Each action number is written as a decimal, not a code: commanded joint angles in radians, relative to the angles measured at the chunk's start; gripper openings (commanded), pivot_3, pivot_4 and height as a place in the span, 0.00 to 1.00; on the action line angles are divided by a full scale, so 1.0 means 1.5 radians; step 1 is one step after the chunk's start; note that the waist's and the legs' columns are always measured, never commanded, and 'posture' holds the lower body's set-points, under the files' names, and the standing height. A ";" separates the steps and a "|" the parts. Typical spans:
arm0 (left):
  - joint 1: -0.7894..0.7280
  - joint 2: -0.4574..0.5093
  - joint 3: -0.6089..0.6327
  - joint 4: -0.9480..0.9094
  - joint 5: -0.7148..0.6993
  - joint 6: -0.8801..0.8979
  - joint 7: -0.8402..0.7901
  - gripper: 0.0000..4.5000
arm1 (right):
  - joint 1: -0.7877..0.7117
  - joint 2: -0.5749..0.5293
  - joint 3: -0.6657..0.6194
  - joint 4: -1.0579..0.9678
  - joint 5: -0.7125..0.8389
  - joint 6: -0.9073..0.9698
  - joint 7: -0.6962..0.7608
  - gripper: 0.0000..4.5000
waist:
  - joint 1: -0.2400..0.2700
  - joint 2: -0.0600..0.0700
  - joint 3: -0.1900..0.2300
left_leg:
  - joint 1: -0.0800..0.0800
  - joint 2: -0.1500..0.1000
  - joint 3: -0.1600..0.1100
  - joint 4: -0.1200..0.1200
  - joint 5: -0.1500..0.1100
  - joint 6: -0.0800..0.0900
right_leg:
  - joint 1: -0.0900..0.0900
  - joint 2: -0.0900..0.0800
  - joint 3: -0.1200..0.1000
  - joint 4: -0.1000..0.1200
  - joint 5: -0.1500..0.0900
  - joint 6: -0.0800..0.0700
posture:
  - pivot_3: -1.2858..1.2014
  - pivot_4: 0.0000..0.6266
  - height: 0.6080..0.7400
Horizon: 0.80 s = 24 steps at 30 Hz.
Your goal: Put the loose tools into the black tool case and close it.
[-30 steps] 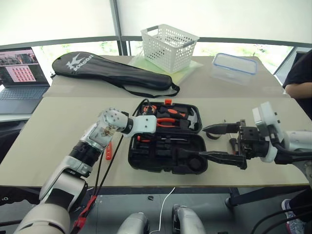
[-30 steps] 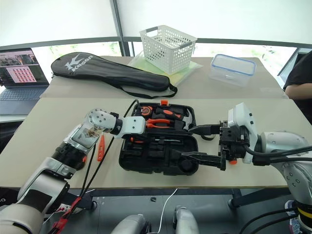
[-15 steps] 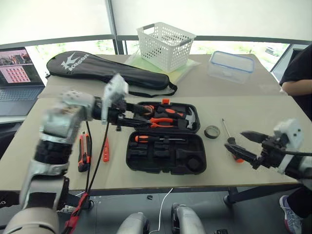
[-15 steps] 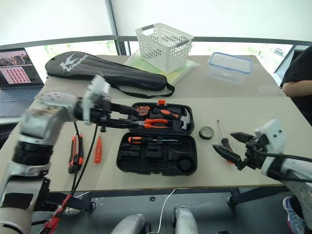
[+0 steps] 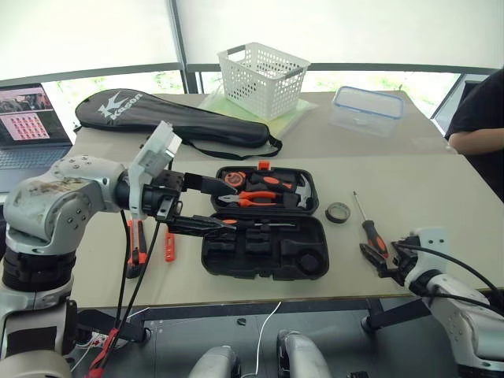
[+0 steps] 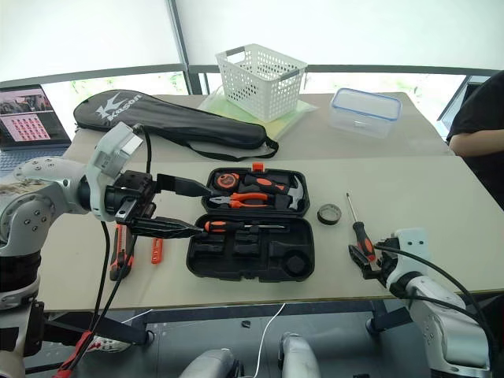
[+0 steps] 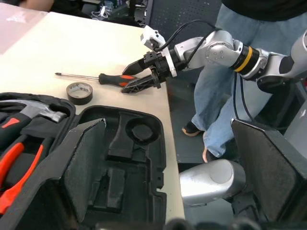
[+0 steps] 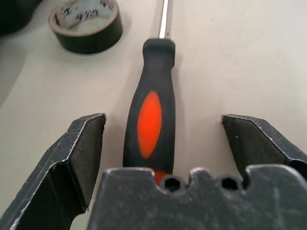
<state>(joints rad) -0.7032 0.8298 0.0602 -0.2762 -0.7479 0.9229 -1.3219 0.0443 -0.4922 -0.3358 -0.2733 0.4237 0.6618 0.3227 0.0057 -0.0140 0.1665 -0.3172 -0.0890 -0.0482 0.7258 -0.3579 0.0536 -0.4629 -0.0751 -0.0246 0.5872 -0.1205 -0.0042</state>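
Note:
The black tool case (image 5: 236, 266) lies open mid-table, with one orange-and-black screwdriver (image 5: 236, 224) in its near half. My left gripper (image 5: 225, 205) hovers open and empty over the case's left side. To the case's right lie a small black tape roll (image 5: 339, 212) and a second screwdriver (image 5: 367, 228). My right gripper (image 8: 163, 120) is down at the table, open, its fingers (image 8: 84, 143) on either side of that screwdriver's handle (image 8: 151, 120), not touching it. An orange-black utility knife (image 5: 135, 244) and a slim orange tester screwdriver (image 5: 168, 246) lie left of the case.
Pliers (image 5: 256, 198), a hammer and a tape measure fill the case's far half. Behind it are a black racket bag (image 5: 173, 122), a white basket (image 5: 264, 77) and a clear lidded box (image 5: 368, 109). A laptop (image 5: 27, 126) is at far left, a person (image 5: 480, 110) at right.
My left gripper has opened, lifted and drawn back left from the case. My right gripper has dropped to the table and moved right, onto the loose screwdriver's handle.

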 commanded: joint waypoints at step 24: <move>0.166 0.152 0.011 -0.015 0.063 -0.163 -0.067 1.00 | -0.410 -0.180 0.407 0.102 -0.078 -0.200 0.573 0.23 | -0.004 -0.001 0.001 | -0.001 0.000 0.001 -0.007 0.000 0.001 | -0.003 0.000 -0.003 -0.005 -0.001 -0.002 | 0.52 0.24 1.00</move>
<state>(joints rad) -0.4567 1.0358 0.0560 -0.2748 -0.6519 0.6971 -1.4213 -0.5507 -0.7517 0.2527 -0.1478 0.3611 0.4333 1.1401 -0.0008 -0.0149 0.1677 -0.3203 -0.0896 -0.0474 0.7153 -0.3581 0.0551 -0.4677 -0.0750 -0.0322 0.5789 -0.1218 -0.0067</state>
